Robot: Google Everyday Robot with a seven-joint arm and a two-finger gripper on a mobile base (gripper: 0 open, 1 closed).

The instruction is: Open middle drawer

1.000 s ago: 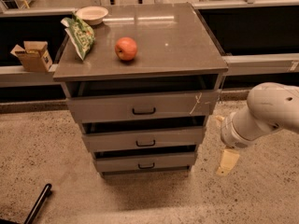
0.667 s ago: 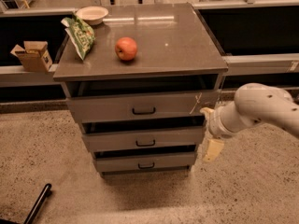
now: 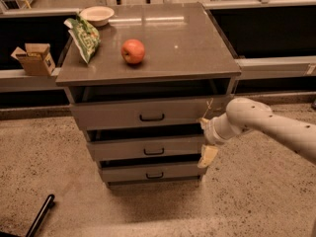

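Swung in leftward from the open floor, the gripper [image 3: 208,154] now hangs at the right end of the middle drawer [image 3: 123,149], second down the cabinet [image 3: 187,43]; whether it is open or closed I cannot tell. With the drawer's central handle [image 3: 153,152] untouched, the whole pull looks still to do

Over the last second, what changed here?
The pincer swung left, from out over the floor to the right end of the middle drawer, well right of its handle. It has taken hold of nothing. The drawer has not shifted, and the apple, chip bag, bowl and cardboard box are unmoved.
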